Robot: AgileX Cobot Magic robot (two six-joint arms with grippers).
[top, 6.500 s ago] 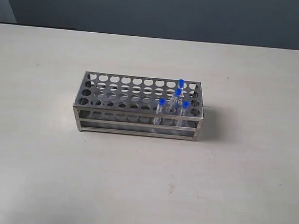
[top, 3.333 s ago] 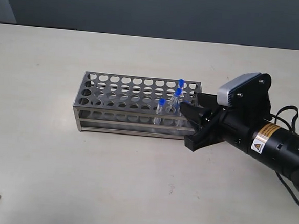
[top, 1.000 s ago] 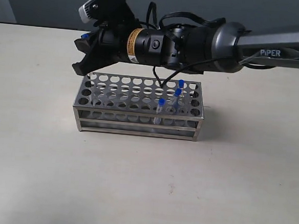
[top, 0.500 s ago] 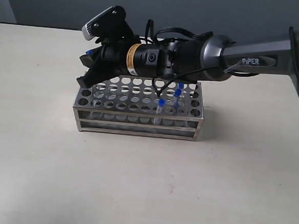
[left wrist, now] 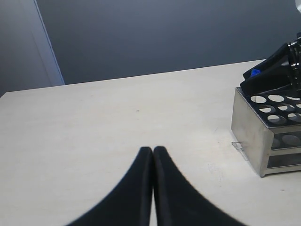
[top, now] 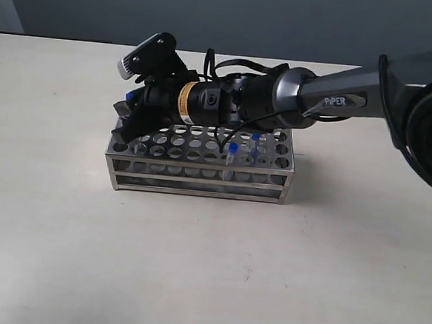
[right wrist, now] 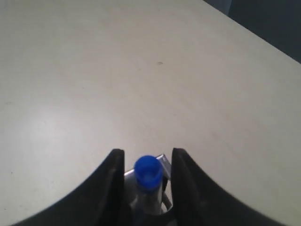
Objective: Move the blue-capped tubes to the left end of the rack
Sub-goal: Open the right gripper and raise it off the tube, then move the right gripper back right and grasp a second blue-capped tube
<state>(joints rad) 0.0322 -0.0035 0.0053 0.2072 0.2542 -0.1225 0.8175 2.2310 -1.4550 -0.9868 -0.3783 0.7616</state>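
1. Since half a second ago the right pincer has sunk lower and now sits just over the left end of the rack.
2. It is opening around a blue-capped tube. Whether the tube's foot is in a hole is hidden.
3. Three other blue-capped tubes stand near the rack's right end.
4. The left pincer is pressed together and empty, over the bench and apart from the rack.

Pale beige table — dark grey-blue wall
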